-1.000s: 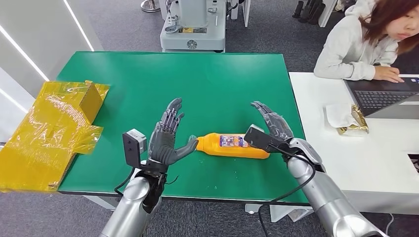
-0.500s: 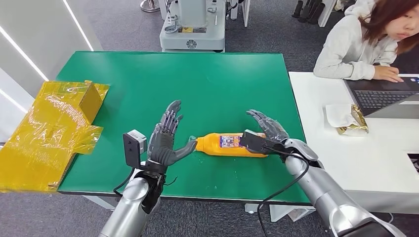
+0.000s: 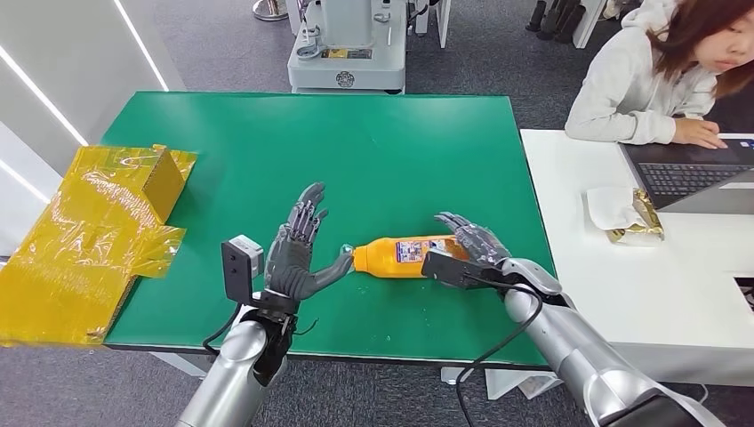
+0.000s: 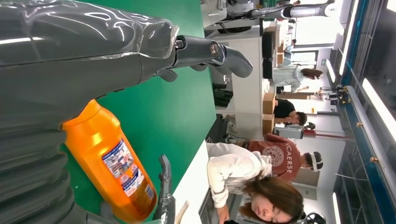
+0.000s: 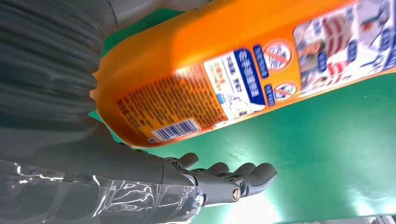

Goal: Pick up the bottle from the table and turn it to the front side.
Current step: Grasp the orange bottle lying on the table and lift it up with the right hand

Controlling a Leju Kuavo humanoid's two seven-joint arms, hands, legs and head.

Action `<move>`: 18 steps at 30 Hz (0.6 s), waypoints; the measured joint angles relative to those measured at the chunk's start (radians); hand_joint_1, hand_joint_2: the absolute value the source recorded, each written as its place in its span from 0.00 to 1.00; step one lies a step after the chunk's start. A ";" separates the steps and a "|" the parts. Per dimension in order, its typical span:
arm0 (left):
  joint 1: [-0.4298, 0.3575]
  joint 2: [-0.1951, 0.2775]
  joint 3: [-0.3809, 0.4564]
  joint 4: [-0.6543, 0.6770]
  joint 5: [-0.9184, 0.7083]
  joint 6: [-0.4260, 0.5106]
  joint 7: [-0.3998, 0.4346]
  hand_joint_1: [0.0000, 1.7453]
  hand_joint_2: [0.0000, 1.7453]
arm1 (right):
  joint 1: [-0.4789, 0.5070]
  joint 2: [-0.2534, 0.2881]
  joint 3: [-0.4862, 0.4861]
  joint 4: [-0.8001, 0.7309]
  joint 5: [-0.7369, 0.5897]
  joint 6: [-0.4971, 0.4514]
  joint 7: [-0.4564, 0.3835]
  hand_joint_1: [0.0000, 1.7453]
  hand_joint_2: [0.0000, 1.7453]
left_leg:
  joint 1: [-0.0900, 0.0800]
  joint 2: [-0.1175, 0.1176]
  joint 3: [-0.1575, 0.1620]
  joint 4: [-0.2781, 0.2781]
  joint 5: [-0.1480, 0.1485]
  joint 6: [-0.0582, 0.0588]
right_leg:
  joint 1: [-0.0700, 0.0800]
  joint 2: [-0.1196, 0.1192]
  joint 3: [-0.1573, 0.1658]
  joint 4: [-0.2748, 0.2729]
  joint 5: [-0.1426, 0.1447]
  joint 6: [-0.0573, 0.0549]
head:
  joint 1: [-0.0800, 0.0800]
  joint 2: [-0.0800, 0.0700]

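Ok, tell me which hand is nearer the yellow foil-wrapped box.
Left. The left hand is by the bottle's cap end, on the side toward the yellow foil-wrapped box; the right hand is at the bottle's far end.

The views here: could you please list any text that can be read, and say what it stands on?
"CAERSE": on a person's red shirt, left wrist view; the first letters are hidden.
Bottle label: print, barcode and round signs, all too blurred to read.
Grey machine plates: too small to read.

Both arms are smooth silver tubes ending in dark grey hands, the left hand and the right hand, with slim black-jointed fingers. A boxy black-and-grey camera sits at each wrist, trailing black cable. Grey ribbed covers sheathe the wrists.
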 joint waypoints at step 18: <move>0.002 0.009 -0.006 0.006 0.057 -0.002 0.002 0.00 1.00 | -0.107 0.056 0.107 0.078 0.014 0.121 0.033 0.00 1.00 | 0.000 0.000 -0.001 0.000 0.001 -0.001 | 0.000 0.000 -0.001 0.000 0.001 -0.001 | 0.000 0.000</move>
